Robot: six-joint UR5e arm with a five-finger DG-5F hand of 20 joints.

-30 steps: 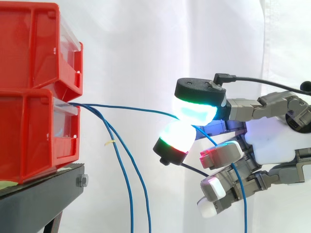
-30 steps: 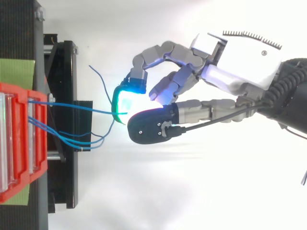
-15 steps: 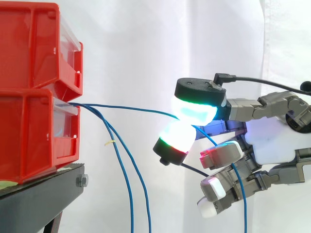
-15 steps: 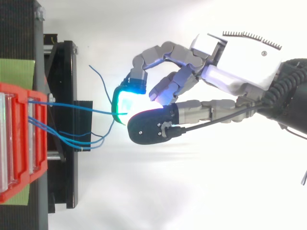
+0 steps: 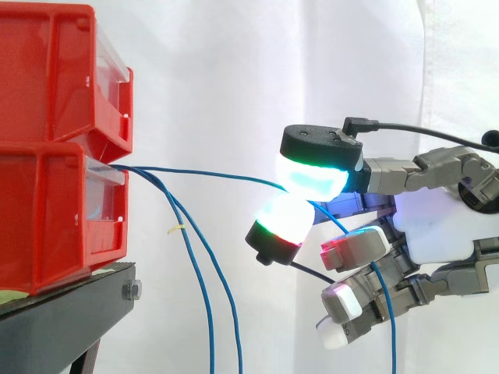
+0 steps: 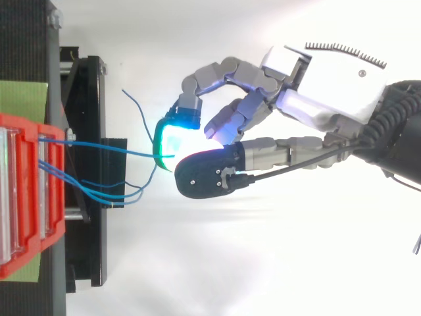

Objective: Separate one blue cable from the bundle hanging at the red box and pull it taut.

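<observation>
Two stacked red bins (image 5: 54, 148) stand at the left on a black stand (image 5: 70, 312). Thin blue cables come out at the front of the lower bin. One blue cable (image 5: 210, 176) runs nearly level from the bin to my hand (image 5: 437, 226), where it is pinched between two glowing cyan-green pads (image 5: 312, 175). Past the pinch its free end hangs down across the lower fingers (image 5: 386, 312). The other blue cables (image 5: 204, 296) droop down beside the stand. From above, the pinched cable (image 6: 112, 149) runs from the bin to the pads (image 6: 170, 141).
A white curtain hangs behind everything. In the top view a green patch (image 6: 23, 99) lies on the stand beside the red bins (image 6: 20, 197), and a loose blue cable end (image 6: 138, 108) curls upward near my hand.
</observation>
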